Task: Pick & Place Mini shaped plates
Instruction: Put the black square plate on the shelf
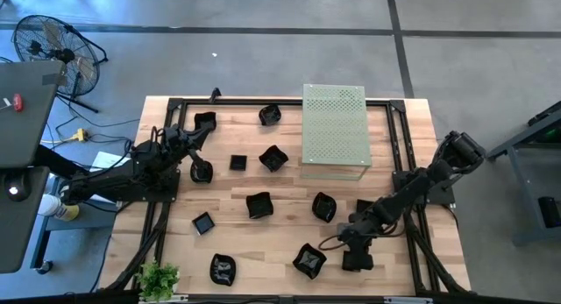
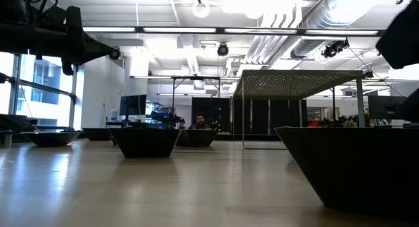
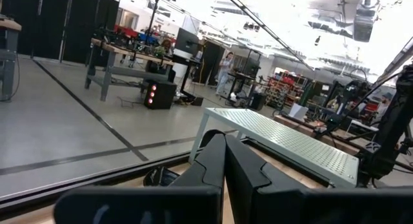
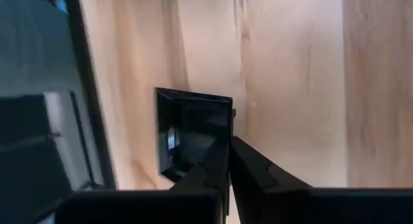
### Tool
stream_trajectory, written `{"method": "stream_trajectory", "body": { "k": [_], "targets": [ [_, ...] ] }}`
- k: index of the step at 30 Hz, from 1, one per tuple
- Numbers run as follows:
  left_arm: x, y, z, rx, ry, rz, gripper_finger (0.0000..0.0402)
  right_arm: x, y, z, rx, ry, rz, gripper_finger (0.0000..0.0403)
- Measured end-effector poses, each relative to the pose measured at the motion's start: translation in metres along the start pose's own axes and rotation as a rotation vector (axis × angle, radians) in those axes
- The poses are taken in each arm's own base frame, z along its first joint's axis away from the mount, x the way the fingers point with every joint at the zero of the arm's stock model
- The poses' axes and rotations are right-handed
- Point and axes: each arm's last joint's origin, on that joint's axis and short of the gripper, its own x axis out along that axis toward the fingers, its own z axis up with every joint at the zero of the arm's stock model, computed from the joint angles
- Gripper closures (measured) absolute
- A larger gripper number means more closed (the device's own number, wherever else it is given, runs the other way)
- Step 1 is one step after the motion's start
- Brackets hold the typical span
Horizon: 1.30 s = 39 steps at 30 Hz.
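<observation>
Black square plate (image 4: 193, 137) at right hand (image 4: 227, 161); edges skewed to table grain.

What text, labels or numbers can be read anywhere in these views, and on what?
None can be read.
Mini shaped plates: plain glossy black, no marks.
Green perforated board: holes only, no print.
Wooden table: bare grain.
Red spot on the dark desk at the left: too small to tell whether it carries text.
Gear on the room's benches: lit red panel, too blurred to read.
</observation>
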Motion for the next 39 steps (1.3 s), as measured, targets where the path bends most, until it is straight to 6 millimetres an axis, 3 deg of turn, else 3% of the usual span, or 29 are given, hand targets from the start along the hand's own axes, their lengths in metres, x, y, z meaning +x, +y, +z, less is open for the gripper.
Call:
{"method": "stream_trajectory", "body": {
  "k": [5,9,14,19,26,31,35,39],
  "targets": [
    [0.0,0.0,0.0,0.0,0.001,0.002,0.0401,-0.018,0.007,0.001,0.086,-0.059,0.057,0.0397],
    [0.0,0.0,0.0,0.0,0.0,0.002,0.0401,-0.045,0.013,0.004,0.156,-0.16,0.12,0.04],
    [0.0,0.0,0.0,0.0,0.001,0.002,0.0401,-0.093,0.007,0.016,0.294,-0.411,0.192,0.0396],
    [0.0,0.0,0.0,0.0,0.0,0.001,0.0401,-0.15,-0.016,0.039,0.369,-0.74,0.173,0.0393],
    [0.0,0.0,0.0,0.0,-0.001,0.002,0.0401,-0.243,-0.079,0.078,0.505,-1.059,-0.024,0.0392],
    [0.0,0.0,0.0,0.0,0.0,-0.001,0.0401,-0.298,-0.145,0.083,0.689,-1.081,-0.206,0.0392],
    [0.0,0.0,0.001,-0.012,-0.009,-0.004,0.0401,-0.324,-0.199,0.078,0.808,-1.057,-0.257,0.0392],
    [0.0,-0.001,0.002,-0.041,-0.022,-0.007,0.0401,-0.332,-0.242,0.074,0.882,-1.026,-0.24,0.0392]
  ]
}}
